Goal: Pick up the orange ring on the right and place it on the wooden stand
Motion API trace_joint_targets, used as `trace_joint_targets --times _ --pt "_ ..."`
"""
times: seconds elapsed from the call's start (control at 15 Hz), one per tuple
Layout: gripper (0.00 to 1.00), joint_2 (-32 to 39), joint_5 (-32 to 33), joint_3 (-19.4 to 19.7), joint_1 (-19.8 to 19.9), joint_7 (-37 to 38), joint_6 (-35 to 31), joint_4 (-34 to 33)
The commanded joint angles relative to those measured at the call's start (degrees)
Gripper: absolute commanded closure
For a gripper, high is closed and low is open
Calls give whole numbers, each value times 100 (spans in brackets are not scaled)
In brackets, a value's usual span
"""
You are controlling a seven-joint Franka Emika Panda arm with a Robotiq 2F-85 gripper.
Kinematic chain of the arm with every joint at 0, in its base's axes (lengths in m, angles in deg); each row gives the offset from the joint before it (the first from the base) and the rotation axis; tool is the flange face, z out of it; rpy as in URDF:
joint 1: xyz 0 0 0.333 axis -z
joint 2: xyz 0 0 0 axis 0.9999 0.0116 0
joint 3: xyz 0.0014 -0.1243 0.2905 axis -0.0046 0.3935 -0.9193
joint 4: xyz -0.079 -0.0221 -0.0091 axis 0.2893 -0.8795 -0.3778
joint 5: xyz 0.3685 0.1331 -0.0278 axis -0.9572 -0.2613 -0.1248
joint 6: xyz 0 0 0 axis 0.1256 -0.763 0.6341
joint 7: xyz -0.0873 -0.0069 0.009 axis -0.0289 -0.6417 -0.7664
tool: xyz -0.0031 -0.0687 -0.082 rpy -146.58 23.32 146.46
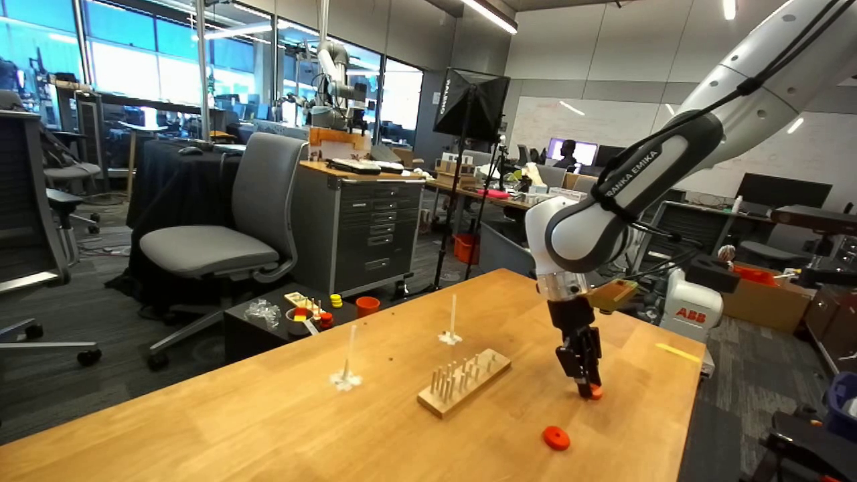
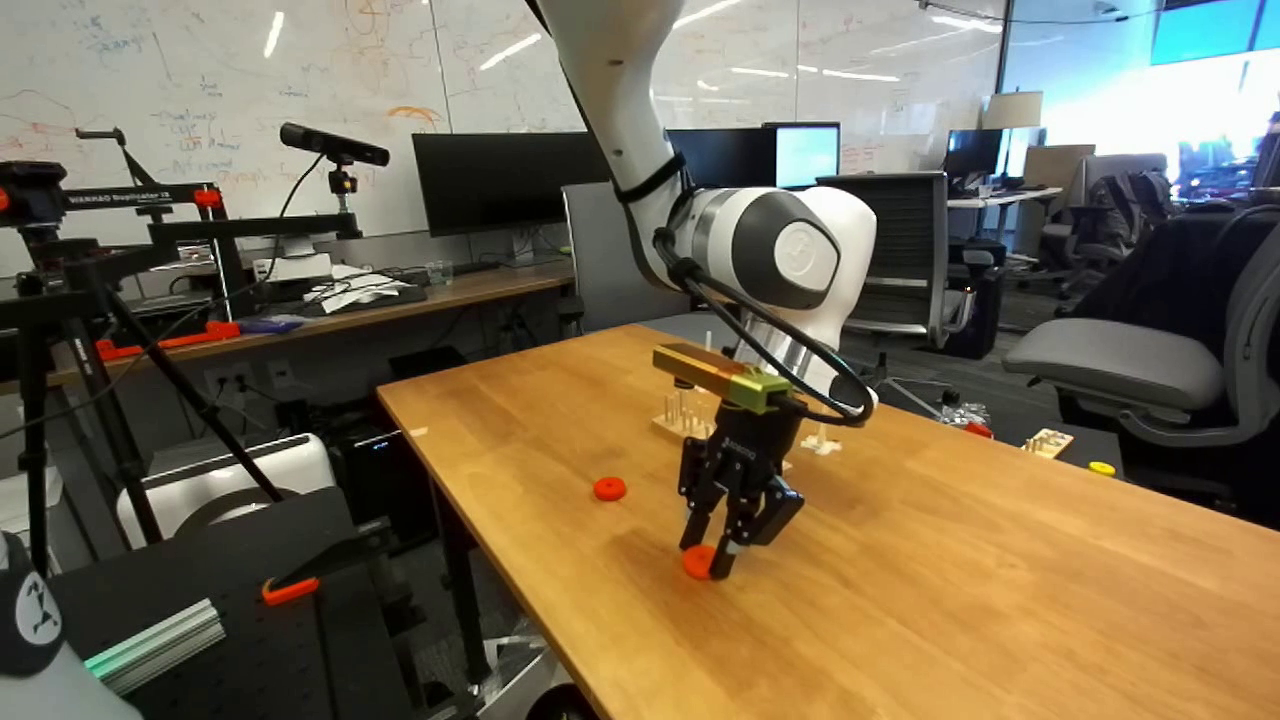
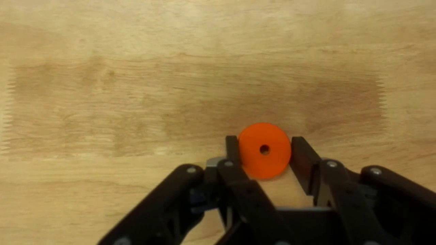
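The orange ring, a flat disc with a small centre hole, lies between my fingertips at table level in both exterior views [image 1: 596, 393] [image 2: 696, 563]. In the wrist view the ring [image 3: 263, 165] touches or nearly touches both black fingers. My gripper [image 3: 264, 140] is closed to the ring's width, one finger on each side; it also shows in both exterior views [image 1: 589, 388] [image 2: 707, 558]. I cannot tell whether the ring is off the table. The wooden stand [image 1: 477, 383], with rows of short upright pegs, stands apart from the gripper. In an exterior view the arm partly hides the stand [image 2: 678, 432].
A second orange ring [image 1: 556, 438] lies flat near the gripper, seen also in an exterior view [image 2: 608, 490]. Two thin tall posts [image 1: 453, 313] [image 1: 350, 351] stand on white bases beyond the stand. The wooden table [image 1: 268, 408] has an edge on the gripper's side.
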Motion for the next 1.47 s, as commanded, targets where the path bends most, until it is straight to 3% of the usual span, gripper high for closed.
trace_joint_targets --times 0.0,0.53,0.87,1.4 --pt "83 -265 -238 -158 -4 -60 -9 145" --pt "83 -479 -966 -495 -325 488 43 -287" --pt "83 -61 -1055 -433 -628 1233 353 -1268" --pt "83 837 -1058 -327 -677 1902 1224 -2794"
